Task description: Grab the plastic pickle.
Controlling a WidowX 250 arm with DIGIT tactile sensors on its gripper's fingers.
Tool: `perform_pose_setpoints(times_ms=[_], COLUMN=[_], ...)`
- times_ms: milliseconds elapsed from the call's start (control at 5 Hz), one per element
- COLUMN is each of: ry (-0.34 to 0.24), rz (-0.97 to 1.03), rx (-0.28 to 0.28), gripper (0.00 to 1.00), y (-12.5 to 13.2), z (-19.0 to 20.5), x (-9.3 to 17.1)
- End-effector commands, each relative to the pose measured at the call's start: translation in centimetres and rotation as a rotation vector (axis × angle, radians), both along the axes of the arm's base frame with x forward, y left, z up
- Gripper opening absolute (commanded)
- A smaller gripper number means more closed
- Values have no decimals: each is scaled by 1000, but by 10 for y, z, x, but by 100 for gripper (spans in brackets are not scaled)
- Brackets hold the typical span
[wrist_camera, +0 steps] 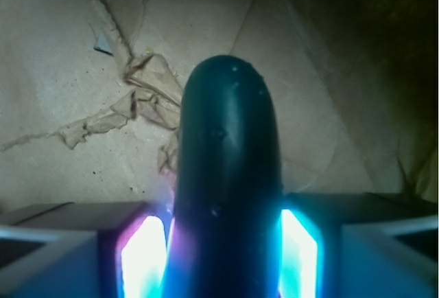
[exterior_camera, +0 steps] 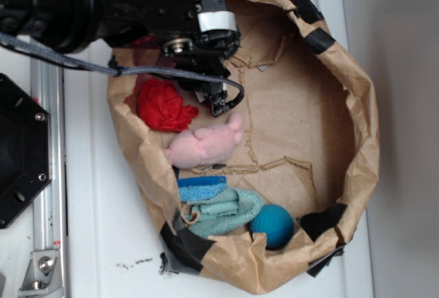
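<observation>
A: Wrist view says it all: the plastic pickle (wrist_camera: pixel 230 174) stands lengthwise between the two glowing pads (wrist_camera: pixel 143 257), rounded end poking out ahead, brown paper below it.

B: So the gripper (wrist_camera: pixel 223 260) is pinching the pickle?

A: Looks that way, one pad pressed on each flank. A grip across the narrow width suits a slick capsule; squeezed end to end, I'd expect it to squirt out.

B: From outside I can't spot the pickle at all.

A: No, the arm's black body hides it. The gripper (exterior_camera: pixel 214 99) sits over the paper bag (exterior_camera: pixel 357 140), near its upper left wall, just above the red cloth (exterior_camera: pixel 163 107) and pink plush (exterior_camera: pixel 204 145).

B: And the blue ball (exterior_camera: pixel 273 225)?

A: Well apart, at the lower rim beside the teal knitted piece (exterior_camera: pixel 223 214). Whether the pickle is off the paper yet, I can't tell.
</observation>
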State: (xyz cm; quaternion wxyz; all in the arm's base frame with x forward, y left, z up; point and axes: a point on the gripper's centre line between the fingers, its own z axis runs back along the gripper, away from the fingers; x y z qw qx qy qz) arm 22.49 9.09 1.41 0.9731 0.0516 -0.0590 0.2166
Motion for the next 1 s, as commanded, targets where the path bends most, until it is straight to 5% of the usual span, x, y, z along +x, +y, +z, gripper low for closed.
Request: perform_pose_setpoints(times_ms=[0,200,800], ry=[-140,-143,-65], rz=[-56,-122,-201], rx=[62,134,121], gripper=[0,0,0], y=[-7,-31,-34], z=[85,134,107], x=[19,43,48])
